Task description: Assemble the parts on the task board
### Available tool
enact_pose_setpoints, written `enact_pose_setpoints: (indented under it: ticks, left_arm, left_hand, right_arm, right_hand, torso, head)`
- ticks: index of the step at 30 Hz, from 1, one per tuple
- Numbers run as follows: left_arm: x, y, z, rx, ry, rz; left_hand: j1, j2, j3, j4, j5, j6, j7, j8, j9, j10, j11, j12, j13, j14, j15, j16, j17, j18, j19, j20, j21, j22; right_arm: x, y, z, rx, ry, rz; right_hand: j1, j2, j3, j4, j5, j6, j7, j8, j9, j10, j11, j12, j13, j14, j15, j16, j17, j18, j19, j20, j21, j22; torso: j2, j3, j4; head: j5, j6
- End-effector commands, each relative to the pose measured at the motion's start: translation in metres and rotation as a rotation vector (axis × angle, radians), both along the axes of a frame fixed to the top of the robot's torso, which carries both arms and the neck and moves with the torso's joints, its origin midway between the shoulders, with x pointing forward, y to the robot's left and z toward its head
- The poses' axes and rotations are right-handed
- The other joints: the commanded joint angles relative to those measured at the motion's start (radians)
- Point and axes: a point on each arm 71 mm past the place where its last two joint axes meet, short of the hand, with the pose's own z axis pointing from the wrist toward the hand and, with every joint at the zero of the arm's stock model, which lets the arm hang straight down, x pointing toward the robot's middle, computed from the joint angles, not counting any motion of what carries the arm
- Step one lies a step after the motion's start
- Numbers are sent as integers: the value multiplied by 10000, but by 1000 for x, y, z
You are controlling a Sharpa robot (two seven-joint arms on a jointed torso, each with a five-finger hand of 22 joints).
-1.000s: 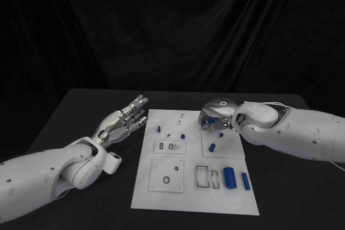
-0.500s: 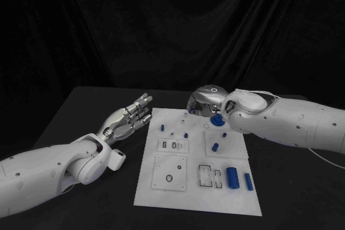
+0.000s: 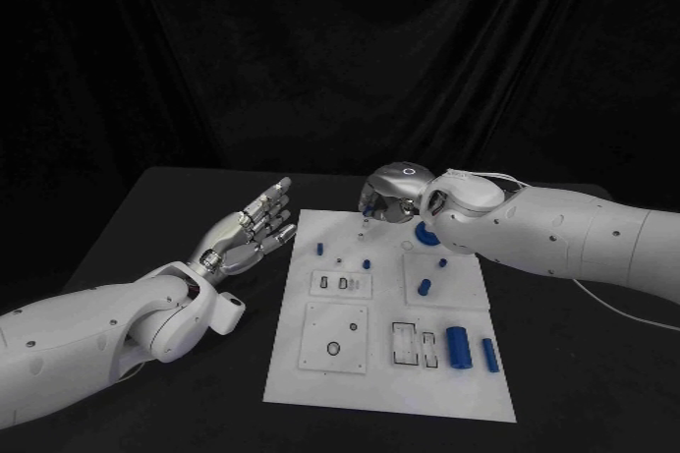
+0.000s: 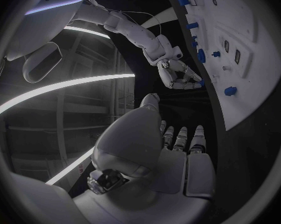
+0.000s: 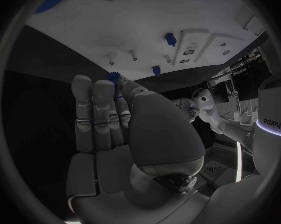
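The white task board (image 3: pixel 375 384) lies in the middle of the table. My right hand (image 3: pixel 393 196) hovers over its far edge, thumb and fingertips pinching a small blue part (image 5: pixel 113 77). A round blue part (image 3: pixel 424 235) stands on the board right beside that arm. More blue parts sit further in: a small one (image 3: pixel 321 248), one on a raised tile (image 3: pixel 424 288), a thick cylinder (image 3: pixel 455 348) and a slim one (image 3: pixel 487 356) at the near right. My left hand (image 3: pixel 249 232) floats open, fingers spread, just off the board's left edge.
White tiles with slots and holes (image 3: pixel 330 341) cover the board's near left. Two thin pegs (image 5: pixel 111 59) stand close to the board's far edge. Black table (image 3: pixel 156 227) surrounds the board, and a dark curtain hangs behind.
My right hand has moved from the board's far right part left toward the far edge, uncovering the round blue part. The left hand has stayed in place.
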Motion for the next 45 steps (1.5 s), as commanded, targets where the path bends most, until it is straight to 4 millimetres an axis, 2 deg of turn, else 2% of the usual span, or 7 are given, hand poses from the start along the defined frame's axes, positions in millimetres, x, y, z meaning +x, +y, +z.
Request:
enact_pose_setpoints:
  ticks: [1,13,22,39,42,44,45]
  left_arm:
    - [-3,-1,11,-789,-1169,-399]
    - [-3,-1,10,-771,-1131,-401]
    - [-3,-2,10,-760,-1047,-448]
    - [-2,-1,9,-719,-932,-480]
    - [-2,-1,9,-710,-904,-488]
    - [-2,-1,9,-705,-889,-494]
    - [-2,-1,9,-704,-886,-495]
  left_hand:
    - [58,-28,84,7,47,-363,-550,-101,-47,-1,85,-35,-14,14,76,-37,-9,77,-12,98,-34,-12]
    - [54,-32,102,8,46,-425,-690,-109,-56,-1,88,-35,-14,14,84,-37,-9,78,-12,108,-34,-12]
    - [53,-39,141,3,51,-286,-380,-78,-27,-1,218,-35,-14,14,89,-37,-9,79,-12,134,-34,-12]
    - [61,-35,192,-11,53,-59,-30,-37,10,-1,293,-35,-14,14,109,-37,-9,81,-12,155,-34,-12]
    - [64,-34,203,-16,54,-8,40,-28,18,-1,307,-35,-14,14,113,-37,-9,80,-12,161,-34,-12]
    - [65,-34,206,-18,54,16,61,-23,22,-1,311,-35,-14,14,115,-37,-9,81,-12,163,-34,-12]
    - [65,-34,206,-18,54,16,61,-23,22,-1,311,-35,-14,14,115,-37,-9,81,-12,163,-34,-12]
  right_arm:
    - [1,0,-4,-52,178,-42]
    - [4,1,-14,-472,476,-211]
    - [5,-2,-19,-646,669,-440]
    - [5,-6,-22,-673,746,-558]
    - [5,-7,-24,-784,890,-685]
    - [5,-8,-25,-873,1003,-760]
    - [5,-8,-26,-885,1018,-770]
  right_hand:
    - [33,-59,16,1,25,-99,-5,-59,-20,247,-345,-28,7,-7,50,-48,-16,-69,-47,-6,13,31]
    - [-6,-91,33,52,14,-195,14,-166,-42,89,-308,-34,4,-50,85,-64,-21,-71,-116,27,20,93]
    - [10,-122,61,49,44,-250,32,-228,-56,2,-287,-30,6,-93,102,-110,-62,-68,-161,45,17,123]
    - [-6,-240,138,57,239,-419,73,-406,-100,-209,-238,-28,12,-185,138,-150,-88,-49,-299,85,-7,182]
    - [-71,-300,143,103,232,-547,52,-482,-132,-392,-227,-33,3,-233,125,-190,-125,-30,-368,90,-53,168]
    - [-378,-537,81,317,52,-1535,48,-549,-378,-1459,-112,-38,-11,-510,63,-535,-444,63,-681,46,-397,-92]
    - [-378,-537,81,317,52,-1535,48,-549,-378,-1459,-112,-38,-11,-510,63,-535,-444,63,-681,46,-397,-92]
  torso:
    - [56,-20,91]
    - [61,-48,89]
    - [47,-31,119]
    - [-15,-44,67]
    - [-11,-41,74]
    - [-16,-42,81]
    - [-18,-45,82]
  head:
    - [-88,8]
    - [-101,-5]
    - [-114,-108]
    - [-103,-132]
    - [-111,-95]
    - [-122,-96]
    - [-125,-99]
